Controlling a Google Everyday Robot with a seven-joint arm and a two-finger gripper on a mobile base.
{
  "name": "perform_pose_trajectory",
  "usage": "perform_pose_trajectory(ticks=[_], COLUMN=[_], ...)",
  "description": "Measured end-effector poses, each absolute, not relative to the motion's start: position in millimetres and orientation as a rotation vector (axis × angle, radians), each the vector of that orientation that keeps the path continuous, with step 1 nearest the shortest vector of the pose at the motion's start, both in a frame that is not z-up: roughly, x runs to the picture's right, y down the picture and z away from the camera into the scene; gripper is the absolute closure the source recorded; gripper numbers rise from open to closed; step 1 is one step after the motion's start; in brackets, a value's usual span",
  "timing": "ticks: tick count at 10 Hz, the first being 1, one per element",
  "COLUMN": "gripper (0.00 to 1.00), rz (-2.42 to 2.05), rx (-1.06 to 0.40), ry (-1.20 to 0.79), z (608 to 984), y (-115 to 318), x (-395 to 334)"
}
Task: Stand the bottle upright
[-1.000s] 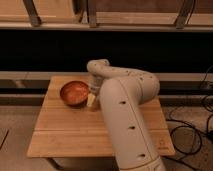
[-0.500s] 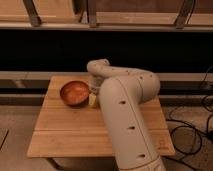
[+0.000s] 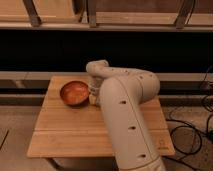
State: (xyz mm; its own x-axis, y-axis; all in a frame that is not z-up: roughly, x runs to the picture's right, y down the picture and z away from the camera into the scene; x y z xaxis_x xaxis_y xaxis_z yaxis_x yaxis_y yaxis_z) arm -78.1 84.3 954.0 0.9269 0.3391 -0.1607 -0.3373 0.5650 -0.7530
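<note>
**woodbot_fan:** Barely anything is shifting compared with a second ago. The bulky white robot arm (image 3: pixel 125 107) is sitting in the same bent pose. The one change is at its tip, where the two-finger gripper (image 3: pixel 93 98) is now pressing its fingers together instead of spreading them.

**jo_k:** Where is it doing that, though?

**woodbot_fan:** A little left of the middle of the pale wooden table (image 3: pixel 65 135), just right of the round orange bowl (image 3: pixel 75 93). The small cream-white bottle with tan label markings (image 3: pixel 93 102) is sitting in that same spot, right beside the bowl. Only a pale sliver of it is peeking out under the wrist.

**jo_k:** So it's gripping the bottle?

**woodbot_fan:** I honestly can't tell, because the arm is blocking the contact, and I can't see whether the bottle is tipped or upright either. I'm guessing yes. It's reaching down low to the tabletop, and a toppled bottle needs pinching before it can be swung up onto its base.

**jo_k:** The bowl is looking awfully close.

**woodbot_fan:** Yeah, I'm thinking the lift needs to go up and away from it, or the bottle is going to knock the rim.
</note>
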Motion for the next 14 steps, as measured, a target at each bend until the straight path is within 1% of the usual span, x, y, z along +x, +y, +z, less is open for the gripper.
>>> perform_pose_trajectory(ticks=[1,3,5,8,9,12,13,14], gripper=[1.0,1.0,1.0,1.0,1.0,1.0,1.0,1.0], rz=[0.395,0.391,0.379,0.413,0.443,0.616,0.657,0.691], rx=[-0.877,-0.83,-0.731,-0.603,-0.579,-0.497,-0.462,-0.395], ry=[-0.019,-0.077,-0.184,-0.365,-0.418,-0.663,-0.748,-0.844], z=[952,943,920,877,868,832,820,808], y=[80,58,15,-26,-32,-47,-50,-50], x=[-84,-99,-124,-141,-141,-121,-115,-97])
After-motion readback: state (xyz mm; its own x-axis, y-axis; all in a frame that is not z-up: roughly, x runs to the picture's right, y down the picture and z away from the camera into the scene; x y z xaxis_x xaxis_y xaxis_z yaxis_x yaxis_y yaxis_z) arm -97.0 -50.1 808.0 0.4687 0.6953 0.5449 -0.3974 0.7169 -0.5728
